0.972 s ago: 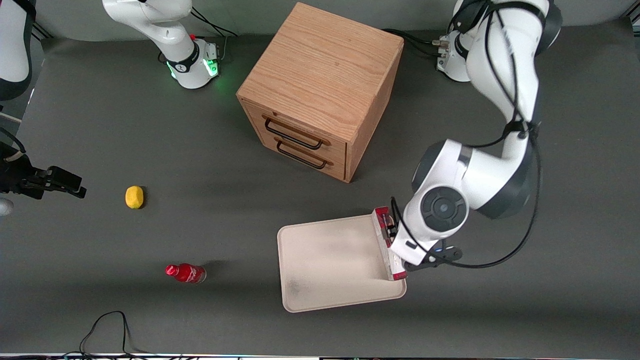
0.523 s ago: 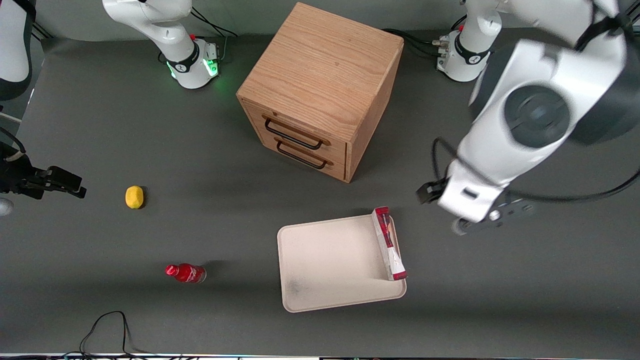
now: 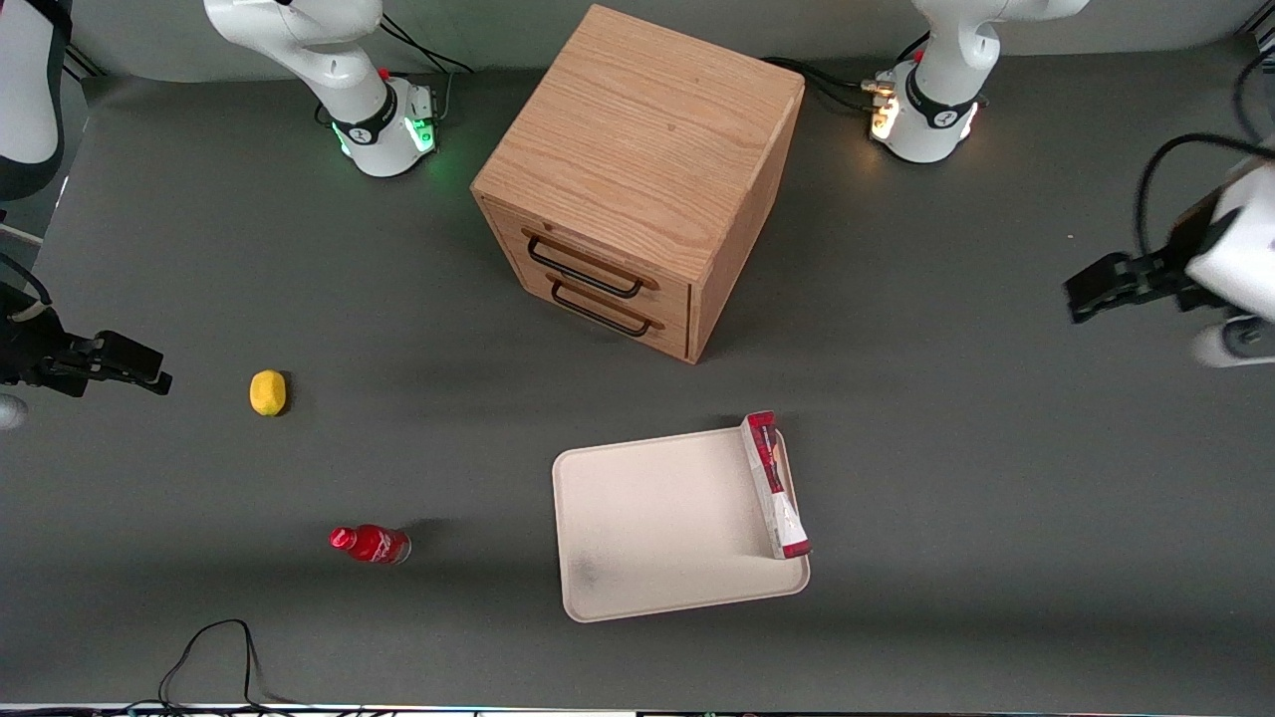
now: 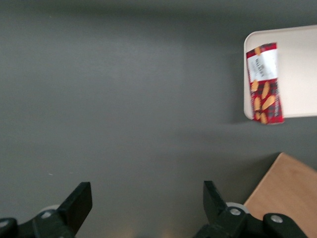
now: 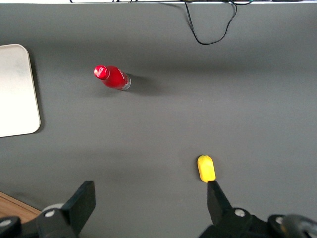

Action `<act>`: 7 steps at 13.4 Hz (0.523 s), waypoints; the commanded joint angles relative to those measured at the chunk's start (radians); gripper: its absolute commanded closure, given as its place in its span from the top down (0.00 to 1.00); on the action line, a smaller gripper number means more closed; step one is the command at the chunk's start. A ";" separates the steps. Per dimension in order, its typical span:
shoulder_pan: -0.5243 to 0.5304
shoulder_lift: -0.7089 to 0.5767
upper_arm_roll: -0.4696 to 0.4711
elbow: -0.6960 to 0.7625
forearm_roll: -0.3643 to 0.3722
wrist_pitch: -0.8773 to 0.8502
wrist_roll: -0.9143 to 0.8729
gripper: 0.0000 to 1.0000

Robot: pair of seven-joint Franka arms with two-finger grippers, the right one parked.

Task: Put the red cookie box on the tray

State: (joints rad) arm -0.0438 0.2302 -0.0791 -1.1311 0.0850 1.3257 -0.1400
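— Red cookie box [image 3: 776, 486], where does it lie, and what else do you see, biggest first?

— Biggest is the dark grey table [image 3: 946, 558], cut off at the left and right sides of the front view. On it stands the wooden drawer cabinet [image 3: 637, 169], two black handles on its front; from my wrist I catch only one corner of it [image 4: 285, 196]. Next comes the tray [image 3: 657, 523], nearer the front camera than the cabinet, a grey smudge on its floor. My wrist view shows just one end of it [image 4: 297, 74]; the remainder is cut off.

— And the box itself?

— It lies flat on the tray along the short edge toward my end of the table, touching or overlapping the rim there. One end seems to poke slightly past the rim nearest the cabinet [image 4: 265, 83], though I cannot tell exactly how far.

— Your gripper?

— My gripper [image 3: 1116, 284] hangs well apart from the tray, toward my end of the table, partly cut off and blurred in the front view. Its fingers [image 4: 79, 201] stand wide apart with only bare table between them.

— Anything smaller?

— A small red bottle [image 3: 371, 544] lying on its side, and a yellow lemon-like thing [image 3: 267, 391], both toward the parked arm's end.
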 commanded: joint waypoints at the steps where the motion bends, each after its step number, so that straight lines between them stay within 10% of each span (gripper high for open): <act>1: 0.083 -0.162 -0.008 -0.241 -0.002 0.139 0.149 1.00; 7: 0.127 -0.243 -0.001 -0.404 -0.016 0.248 0.238 1.00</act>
State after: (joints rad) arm 0.0698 0.0386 -0.0787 -1.4635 0.0781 1.5423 0.0595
